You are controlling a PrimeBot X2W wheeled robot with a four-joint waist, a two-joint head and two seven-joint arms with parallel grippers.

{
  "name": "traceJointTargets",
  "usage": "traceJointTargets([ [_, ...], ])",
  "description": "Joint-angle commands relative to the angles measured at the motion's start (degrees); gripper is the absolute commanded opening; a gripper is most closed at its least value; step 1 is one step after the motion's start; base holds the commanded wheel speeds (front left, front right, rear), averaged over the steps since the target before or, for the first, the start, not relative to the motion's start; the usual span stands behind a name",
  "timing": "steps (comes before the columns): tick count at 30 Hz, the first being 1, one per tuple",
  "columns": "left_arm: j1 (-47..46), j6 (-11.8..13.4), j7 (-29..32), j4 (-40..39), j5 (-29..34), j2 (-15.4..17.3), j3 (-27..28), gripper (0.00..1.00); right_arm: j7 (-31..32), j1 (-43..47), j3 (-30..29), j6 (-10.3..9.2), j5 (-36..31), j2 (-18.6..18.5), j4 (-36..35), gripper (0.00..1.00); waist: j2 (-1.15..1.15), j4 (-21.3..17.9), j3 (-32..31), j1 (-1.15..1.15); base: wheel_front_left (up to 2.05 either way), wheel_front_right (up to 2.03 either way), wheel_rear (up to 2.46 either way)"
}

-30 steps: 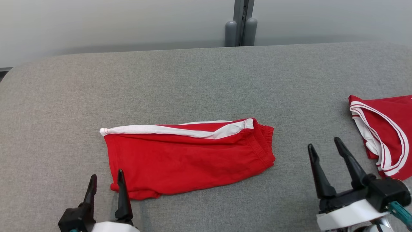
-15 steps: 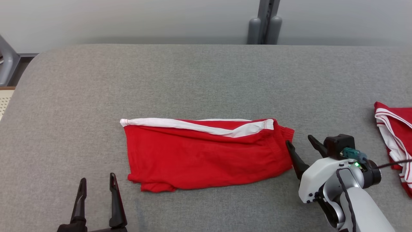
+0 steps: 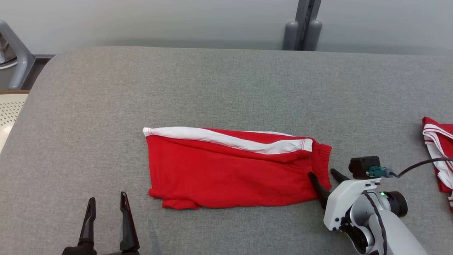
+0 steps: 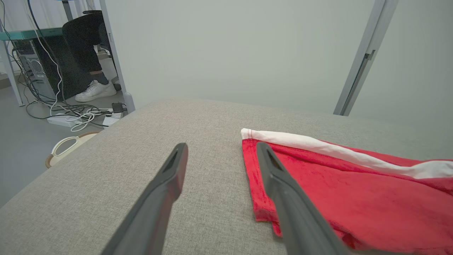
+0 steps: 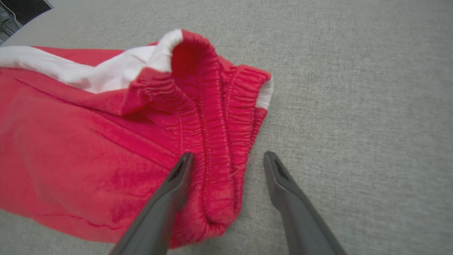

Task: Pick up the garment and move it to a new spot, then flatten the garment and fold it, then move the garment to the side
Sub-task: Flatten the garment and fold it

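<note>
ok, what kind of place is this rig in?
Probably a lab or office test bay, not a home: grey padded table against a plain partition wall, a computer tower with loose cables on the floor, and a person's white shoe beside it.

A pale grey wall (image 3: 141, 21) is standing behind the grey fabric surface's (image 3: 212, 81) far edge; cables (image 4: 67, 113) are lying on the floor (image 4: 21, 141) past its left edge.
</note>
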Motion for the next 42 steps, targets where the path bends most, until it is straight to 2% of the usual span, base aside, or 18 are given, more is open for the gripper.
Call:
traceJointTargets([
  [1,-0.2,0.2,-0.2,-0.1,-0.5,0.1,-0.2,1.00,0.7,-0.4,0.2,-0.02,1.5,-0.4,1.6,1.00,0.00,0.0,0.0,0.00,0.00,0.00,0.00],
  [6,-1.0,-0.2,-0.2,-0.1,-0.8,0.1,-0.5,1.00,1.6,-1.2,3.0,-0.02,8.2,-0.2,4.4,1.00,0.00,0.0,0.6,0.00,0.00,0.00,0.00],
  [8,-1.4,-0.4,-0.2,0.0,-1.0,0.1,-0.7,1.00,1.5,-2.1,5.6,-0.01,14.6,0.0,5.3,1.00,0.00,-0.2,0.7,0.00,0.00,0.00,0.00],
  [9,-1.5,-0.4,-0.2,0.1,-1.0,0.1,-0.8,1.00,1.1,-2.5,6.2,-0.01,16.6,0.0,5.4,0.31,0.00,-0.4,0.8,0.00,0.00,0.00,0.00],
  [10,-1.6,-0.4,-0.2,0.1,-1.1,0.1,-0.8,1.00,0.5,-3.0,6.6,-0.01,18.5,-0.1,5.7,0.00,0.00,-0.5,0.8,0.00,0.00,0.00,0.00],
  [13,-1.6,-0.5,-0.2,0.3,-1.2,0.1,-0.9,1.00,0.6,-3.8,8.3,-0.01,24.7,-0.1,5.8,0.00,0.00,-1.2,0.9,0.00,0.00,0.00,0.00],
  [16,-1.4,-0.7,-0.2,0.6,-1.2,0.1,-0.9,1.00,0.8,-4.5,8.3,-0.01,27.5,-0.3,6.0,0.00,0.00,-1.8,0.8,0.00,0.00,0.00,0.00],
  [18,-1.1,-0.8,-0.2,0.7,-1.2,0.1,-0.8,1.00,1.6,-4.6,8.0,-0.02,30.3,-1.8,5.5,0.00,0.00,-2.3,0.7,0.00,0.00,0.00,0.00],
  [22,-0.9,-0.9,-0.3,0.9,-1.0,0.1,-0.5,1.00,3.8,-3.3,5.9,-0.02,35.3,-8.8,3.6,0.00,0.00,-2.8,0.3,0.00,0.00,0.00,0.00],
  [25,-0.9,-0.9,-0.2,0.8,-1.1,0.1,-0.4,1.00,4.5,-2.4,3.0,-0.02,37.3,-15.7,2.7,0.00,0.00,-2.8,0.3,0.00,0.00,0.00,0.00],
  [28,-0.5,-0.7,-0.2,0.9,-1.8,0.1,-0.2,1.00,5.7,-1.2,0.1,-0.01,39.2,-21.1,0.5,0.00,0.00,-2.8,0.3,0.00,0.00,0.00,0.00],
  [32,0.0,-0.5,-0.3,1.1,-2.7,0.1,-0.4,1.00,8.3,0.7,-2.4,-0.01,42.8,-24.6,-7.5,0.00,0.00,-3.3,0.3,0.00,0.00,0.00,0.00],
  [37,0.0,-0.5,-0.2,1.7,-3.3,0.1,-1.2,1.00,13.9,3.8,0.4,-0.01,44.2,-22.8,-21.9,0.00,0.00,-4.2,0.3,0.00,0.00,0.00,0.00],
  [39,-0.3,-0.7,-0.2,2.1,-3.6,0.1,-1.4,1.00,16.2,4.1,3.1,0.00,42.9,-20.6,-26.4,0.00,0.00,-4.6,0.4,0.00,0.00,0.00,0.00],
  [42,-1.2,-0.8,-0.2,2.5,-3.6,0.1,-1.5,1.00,18.3,2.6,7.0,-0.01,40.7,-14.3,-29.1,0.00,0.00,-4.9,0.7,0.00,0.00,0.00,0.00],
])
